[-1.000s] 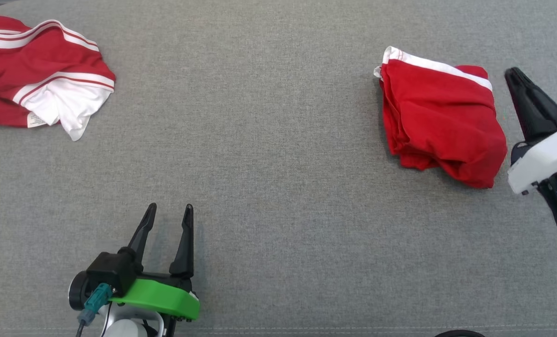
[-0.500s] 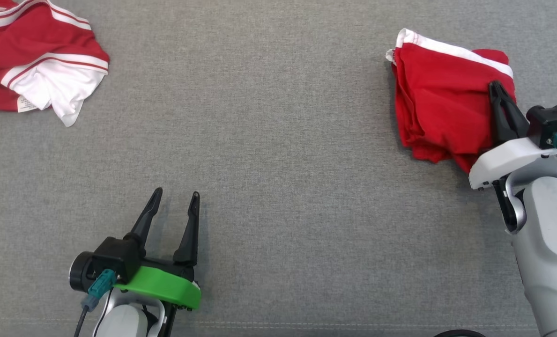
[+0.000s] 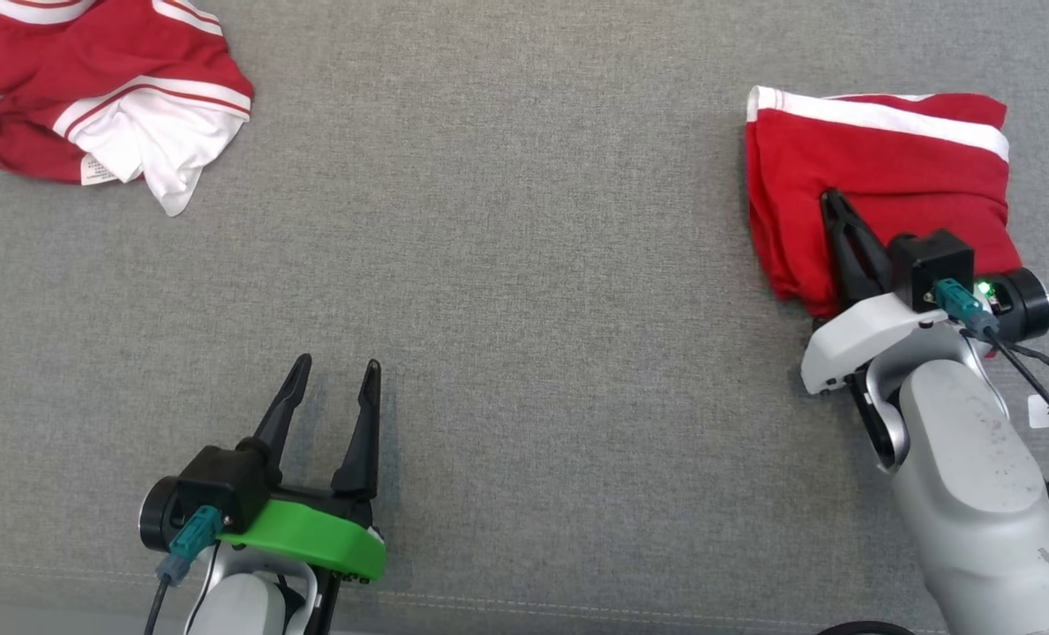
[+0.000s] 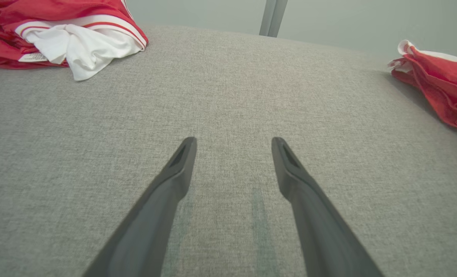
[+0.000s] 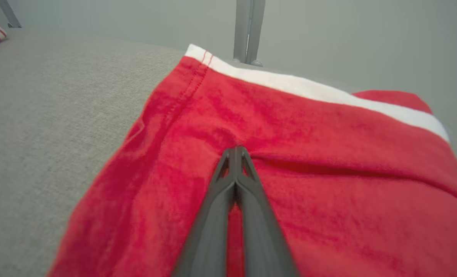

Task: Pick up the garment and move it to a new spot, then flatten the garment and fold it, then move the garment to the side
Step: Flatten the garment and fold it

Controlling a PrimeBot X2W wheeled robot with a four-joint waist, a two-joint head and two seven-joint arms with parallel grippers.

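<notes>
Head view: the folded red garment [image 3: 886, 168] lies at two o'clock on the grey woven surface [image 3: 524, 265]. It is a rough rectangle with its long axis running nine to three. A white band [image 3: 886, 116] runs along its twelve-o'clock edge, and its layered fold edges face nine. The right gripper [image 3: 833, 205] reaches in from five o'clock, its dark fingers over the garment's near half. They are seen from above here, closed side by side. At ten o'clock sits a crumpled red-and-white garment [image 3: 109, 97], striped, with its white lining turned out and a small label [image 3: 101, 169] showing. At seven o'clock the left gripper [image 3: 337, 363] points to twelve over bare surface, fingers spread, with a green bracket [image 3: 303, 547] behind them.

Left wrist view: the spread fingers taper to flat points with only weave between them. From this low angle the folded garment, at two o'clock, shows its fold edges as a ruffled stack, which the top-down view flattens. A grey metal post [image 4: 273, 17] stands at twelve beyond the far edge.

Right wrist view: the two fingers are pressed together. Their tips rest against soft, fleecy knit, where a shallow crease runs off toward three. I cannot tell whether any cloth is caught between them. Red stitching shows on the band's corner at eleven.
</notes>
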